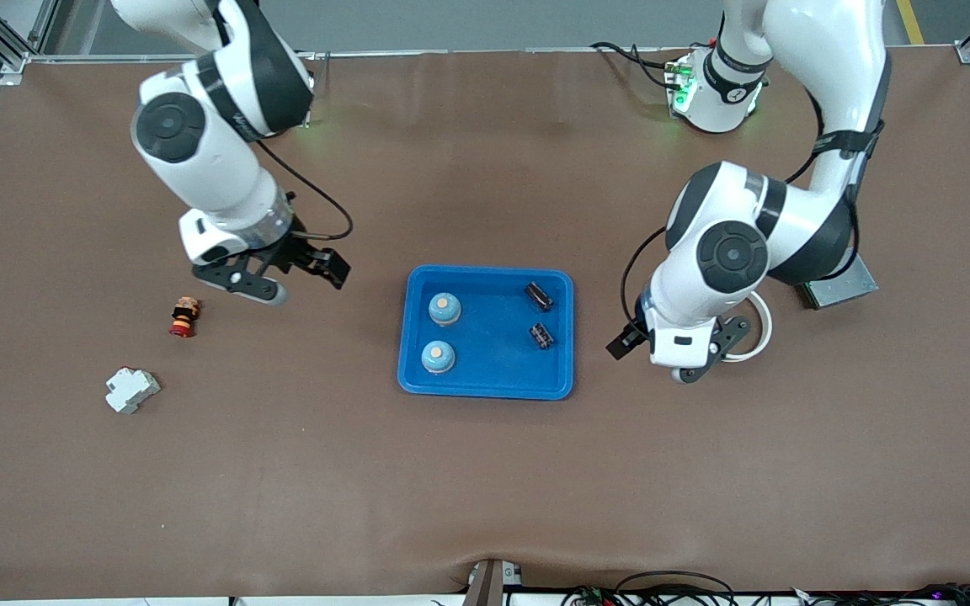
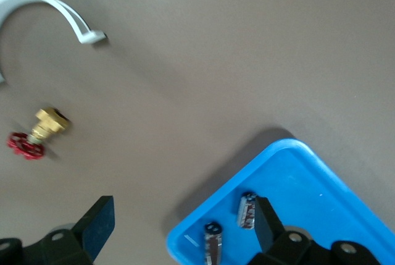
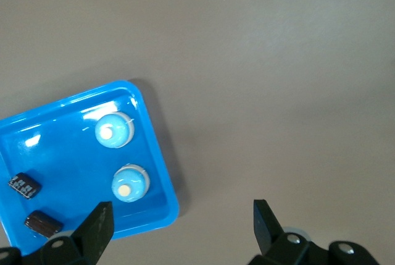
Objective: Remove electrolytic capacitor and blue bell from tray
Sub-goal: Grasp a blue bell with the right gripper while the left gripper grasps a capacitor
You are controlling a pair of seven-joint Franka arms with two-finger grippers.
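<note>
A blue tray [image 1: 493,370] lies mid-table. Two light-blue bells [image 1: 445,309] [image 1: 438,357] stand in its half toward the right arm's end. Two dark capacitors [image 1: 539,295] [image 1: 542,336] lie in the half toward the left arm's end. My right gripper [image 1: 295,279] hangs open and empty over bare table beside the tray; its wrist view shows the tray [image 3: 62,154], both bells [image 3: 115,130] [image 3: 130,183] and my right gripper [image 3: 182,222]. My left gripper [image 1: 655,358] is open and empty at the tray's other end; my left gripper [image 2: 182,225] is high over bare table beside the tray corner [image 2: 321,203] near the capacitors [image 2: 247,209] [image 2: 213,243].
A red, orange and black push-button [image 1: 184,316] and a white breaker [image 1: 131,390] lie toward the right arm's end. A white ring [image 1: 761,330] and a grey box [image 1: 839,286] sit under the left arm. A brass valve with a red handle [image 2: 37,135] lies near the ring [image 2: 37,5].
</note>
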